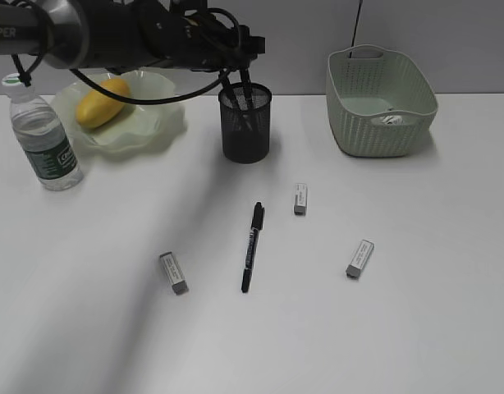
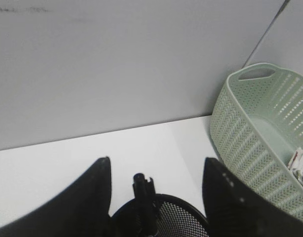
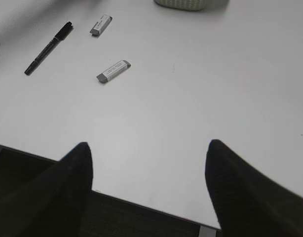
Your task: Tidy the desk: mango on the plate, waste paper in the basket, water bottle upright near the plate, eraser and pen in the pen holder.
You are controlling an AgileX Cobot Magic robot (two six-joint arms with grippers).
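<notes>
Black pen (image 2: 144, 197) standing in the pen holder (image 1: 245, 123), directly between the spread fingers of the left gripper (image 2: 156, 197), not pinched. Second pen (image 1: 252, 246) and three erasers (image 1: 173, 272) lying on the desk (image 1: 383, 328), well ahead of the right gripper (image 3: 149, 182), also spread, empty.

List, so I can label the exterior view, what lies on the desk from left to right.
Bottle → mango on the plate → left eraser → pen holder → middle eraser → right eraser → basket.
</notes>
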